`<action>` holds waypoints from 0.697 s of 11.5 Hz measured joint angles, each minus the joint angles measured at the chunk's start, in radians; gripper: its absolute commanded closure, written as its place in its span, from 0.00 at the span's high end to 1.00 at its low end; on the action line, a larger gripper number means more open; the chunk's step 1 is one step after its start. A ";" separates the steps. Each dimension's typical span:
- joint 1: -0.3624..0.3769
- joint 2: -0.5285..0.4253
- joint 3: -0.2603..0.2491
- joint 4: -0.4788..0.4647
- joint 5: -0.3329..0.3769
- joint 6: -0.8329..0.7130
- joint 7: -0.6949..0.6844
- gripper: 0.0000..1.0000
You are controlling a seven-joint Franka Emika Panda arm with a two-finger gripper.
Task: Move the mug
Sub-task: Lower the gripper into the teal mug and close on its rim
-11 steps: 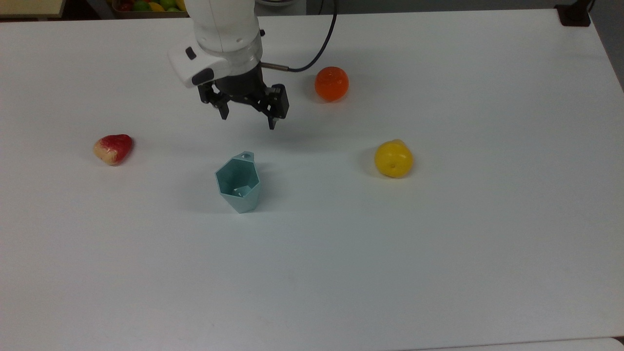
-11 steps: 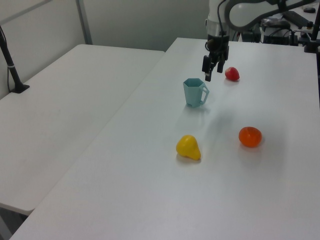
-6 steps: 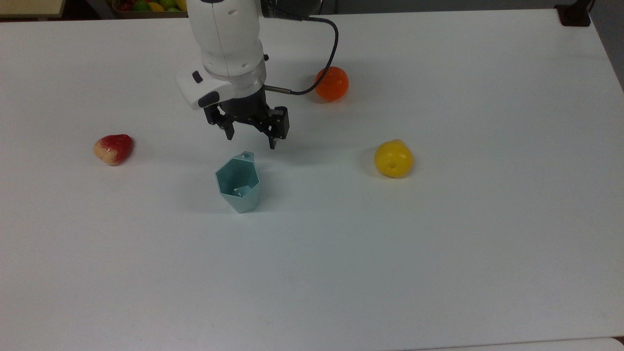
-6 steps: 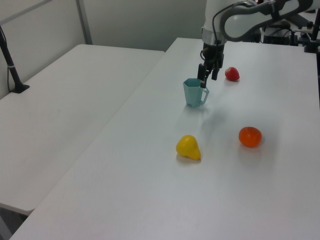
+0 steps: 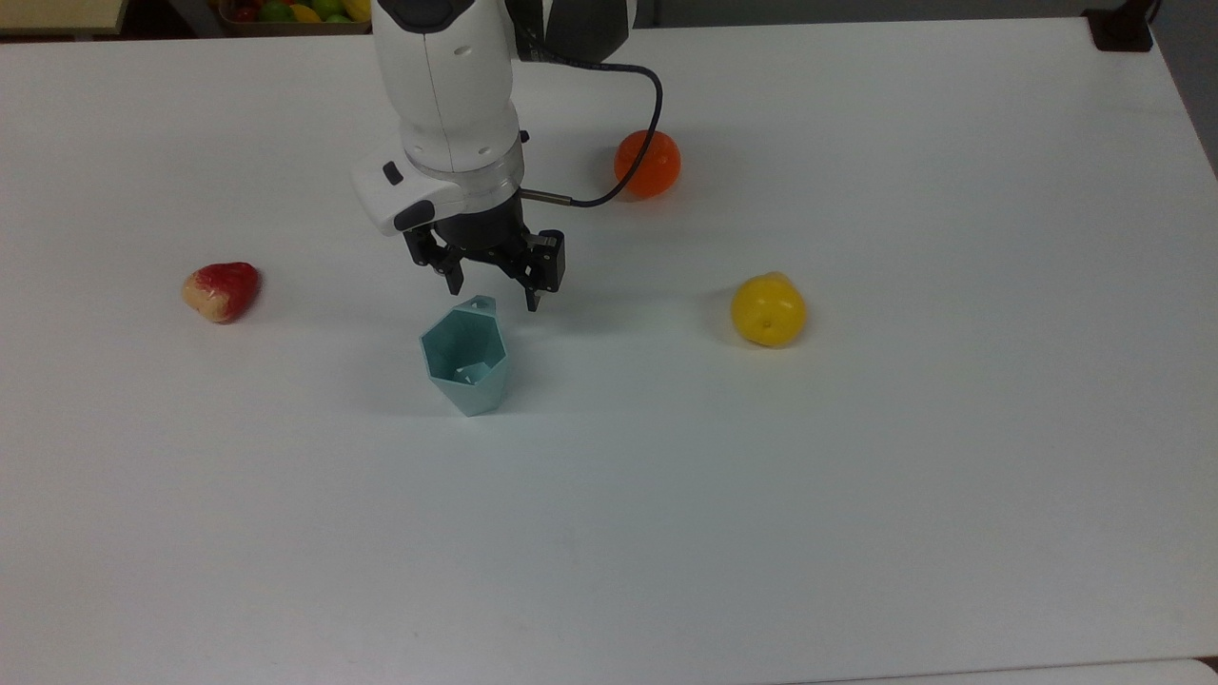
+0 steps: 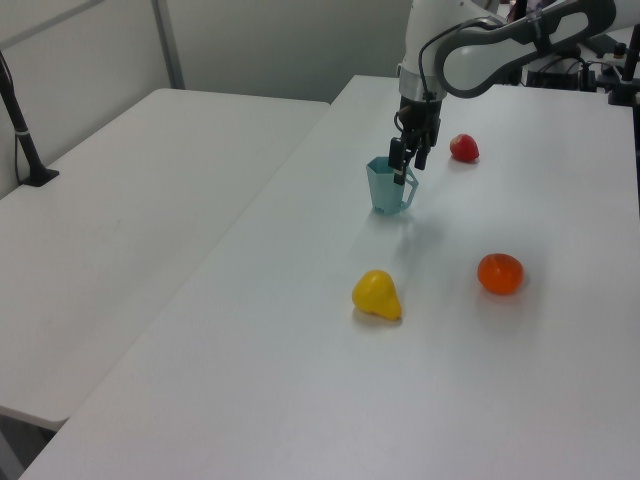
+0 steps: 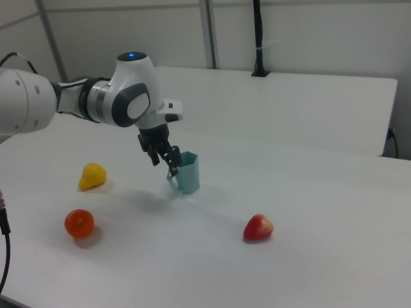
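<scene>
We judge the mug (image 5: 465, 359) light, stiff and thin-walled, probably slick, so we would pinch its handle. It stands upright mid-worktop (image 5: 856, 476). Our hand (image 5: 494, 287) hangs spread and empty just above the handle side, 1 finger either side of it.

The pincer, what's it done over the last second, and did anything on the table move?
The open pincer came down and toward the mug, ending at its handle side with nothing gripped. The mug, the red fruit, the orange fruit and the yellow fruit stayed put.
</scene>
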 measured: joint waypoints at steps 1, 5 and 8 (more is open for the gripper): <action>0.000 0.005 0.000 0.000 -0.006 0.000 0.000 0.80; 0.002 0.036 0.000 0.000 -0.015 0.028 0.000 0.79; 0.002 0.042 0.000 0.000 -0.016 0.033 0.000 0.73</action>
